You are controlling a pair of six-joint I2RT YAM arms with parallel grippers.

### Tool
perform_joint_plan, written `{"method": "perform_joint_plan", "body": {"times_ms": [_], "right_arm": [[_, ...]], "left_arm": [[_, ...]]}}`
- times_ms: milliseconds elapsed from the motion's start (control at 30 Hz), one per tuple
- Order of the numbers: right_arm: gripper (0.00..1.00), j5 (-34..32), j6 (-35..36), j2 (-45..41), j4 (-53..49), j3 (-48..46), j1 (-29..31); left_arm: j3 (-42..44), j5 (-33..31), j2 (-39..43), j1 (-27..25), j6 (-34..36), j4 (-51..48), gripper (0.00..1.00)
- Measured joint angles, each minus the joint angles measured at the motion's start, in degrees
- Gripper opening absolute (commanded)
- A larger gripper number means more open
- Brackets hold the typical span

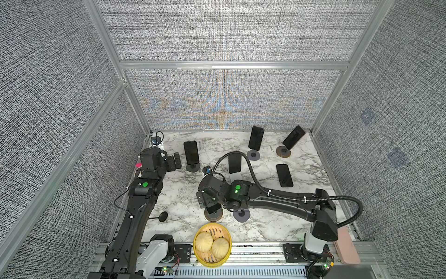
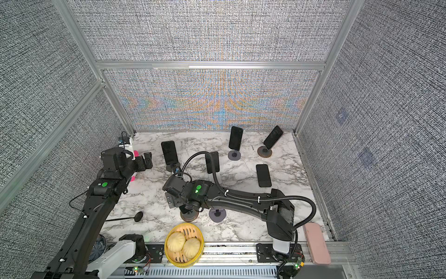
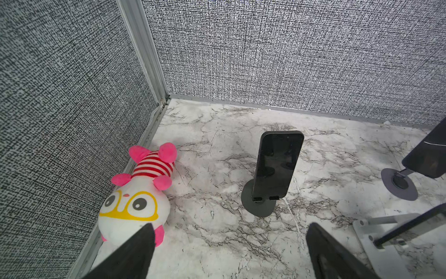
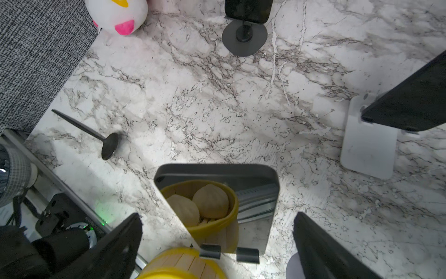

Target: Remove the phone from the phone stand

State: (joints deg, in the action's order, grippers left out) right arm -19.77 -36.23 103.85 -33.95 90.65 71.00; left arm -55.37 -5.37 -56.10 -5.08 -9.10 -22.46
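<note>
Right jaws are apart, the phone [image 4: 217, 200] between and just ahead of them on its stand [image 1: 213, 216], long axis running away from them. Left jaws, also apart, face a second phone [image 3: 277, 164] farther off.

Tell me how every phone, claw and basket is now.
Left claw: open, empty.
Right claw: open, straddling front phone.
Front phone: upright in its stand.
Left phone: upright on stand.
Middle phone: on white stand.
Back phone: upright on stand.
Corner phone: tilted on stand.
Flat phone: lying down.
Bun basket: open, two buns inside.
</note>
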Motion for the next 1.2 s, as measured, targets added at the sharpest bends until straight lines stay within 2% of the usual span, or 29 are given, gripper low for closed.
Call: {"method": "perform_joint_plan", "body": {"times_ms": [233, 600, 833, 1200], "right_arm": [[0.89, -1.5, 0.5, 2.2, 0.3, 0.9, -0.1], [0.87, -2.7, 4.1, 3.5, 1.3, 1.7, -0.5], [0.79, -3.1, 4.7, 3.3, 2.4, 1.0, -0.8], [0.72, -4.1, 4.9, 2.6, 2.6, 0.3, -0.8]], "left_arm": [[0.0, 0.9, 0.2, 0.1, -0.2, 0.0, 0.99], [0.0, 1.2, 0.4, 0.3, -0.2, 0.0, 0.99], [0.0, 1.5, 0.3, 0.3, -0.3, 0.0, 0.99], [0.0, 1.5, 0.3, 0.4, -0.4, 0.0, 0.99]]}}
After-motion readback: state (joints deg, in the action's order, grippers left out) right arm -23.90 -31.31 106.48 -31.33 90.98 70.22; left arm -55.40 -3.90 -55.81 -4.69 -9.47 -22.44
